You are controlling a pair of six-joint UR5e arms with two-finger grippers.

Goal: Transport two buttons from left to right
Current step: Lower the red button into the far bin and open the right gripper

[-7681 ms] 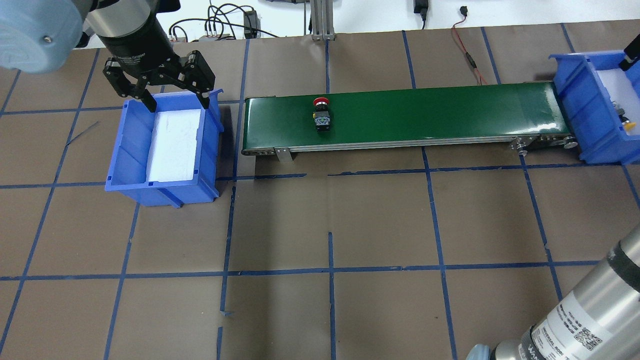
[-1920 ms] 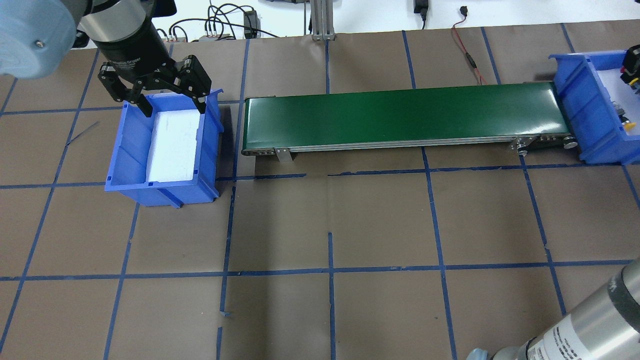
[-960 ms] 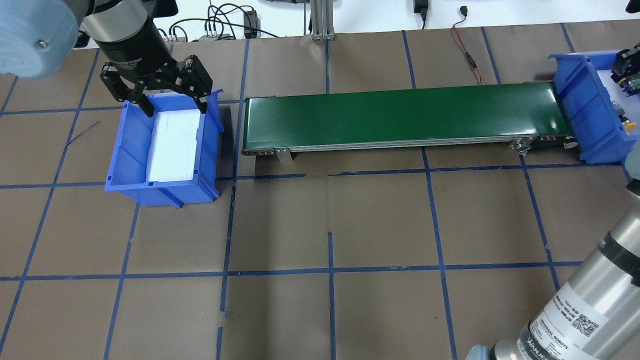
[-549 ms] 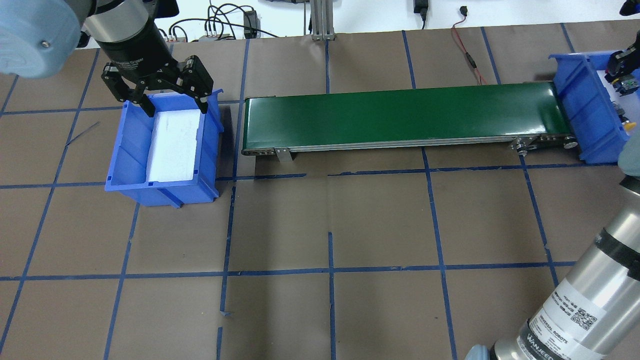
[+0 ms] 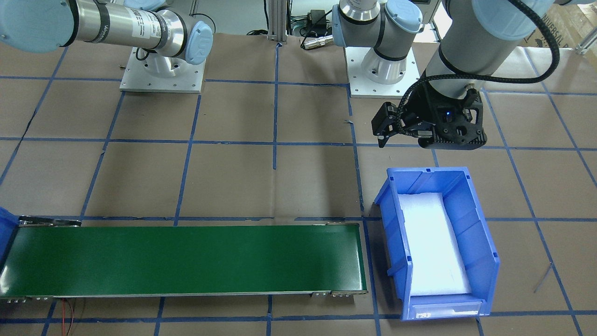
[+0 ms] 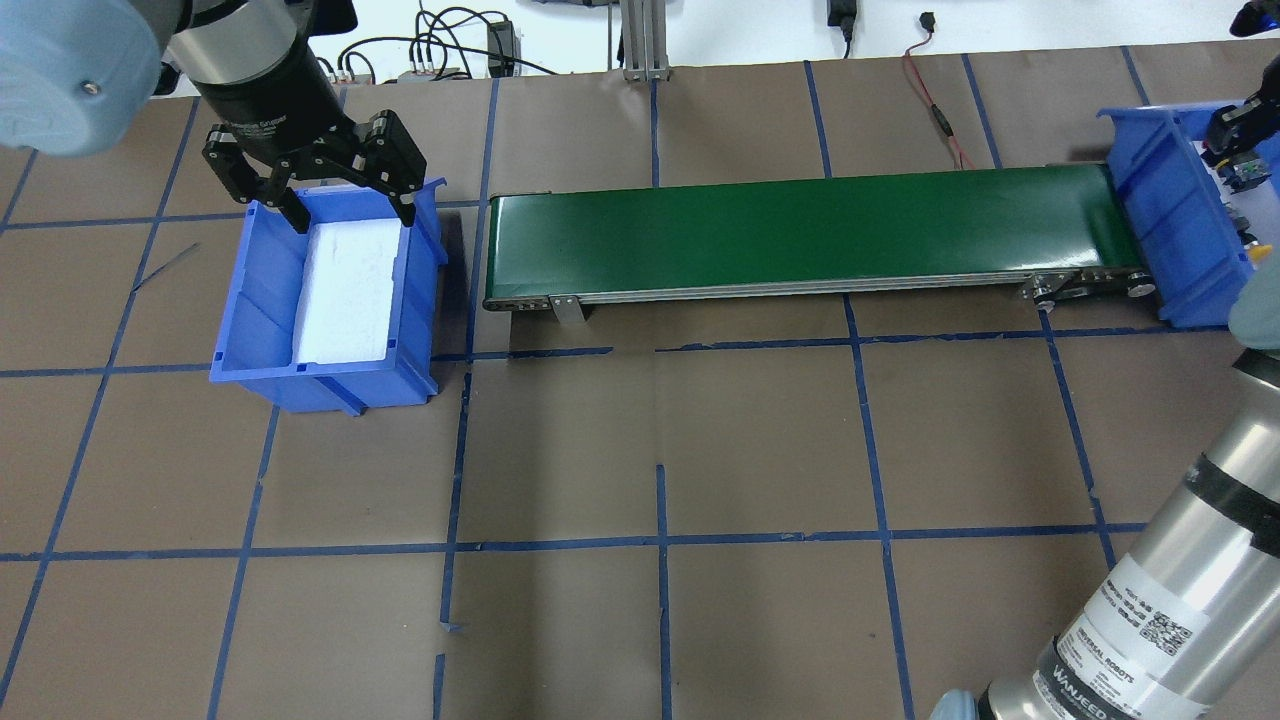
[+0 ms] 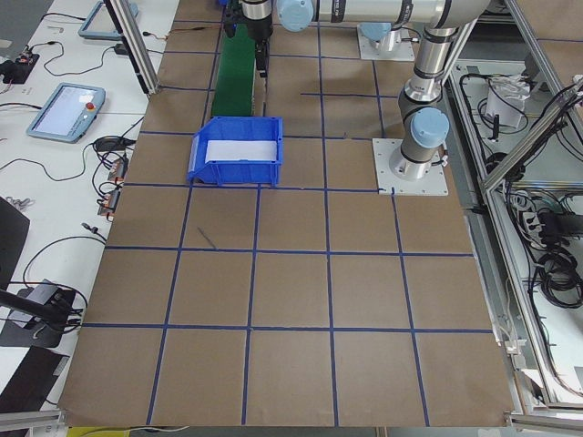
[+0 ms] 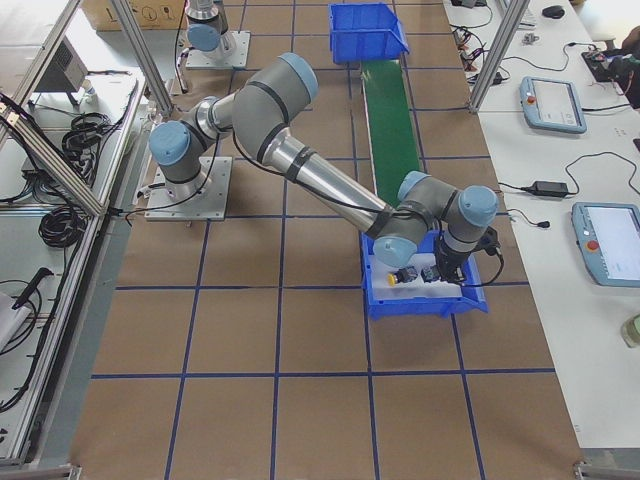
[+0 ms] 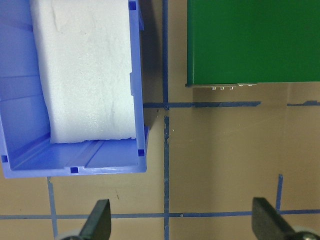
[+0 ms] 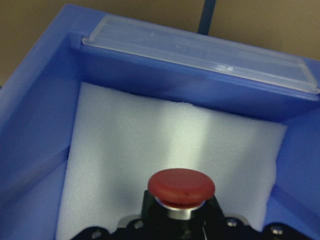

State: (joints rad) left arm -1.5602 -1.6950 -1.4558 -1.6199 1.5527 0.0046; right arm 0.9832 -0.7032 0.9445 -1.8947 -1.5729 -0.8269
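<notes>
Conveyor belt, green, spans the upper middle of the overhead frame between two blue bins. At upper left, the left gripper hangs over the upper end of the left bin, fingers spread wide. At the upper right edge, the right gripper pinches the red button above the white foam of the right bin. The yellow button lies on that foam, just below the gripper in frame.
</notes>
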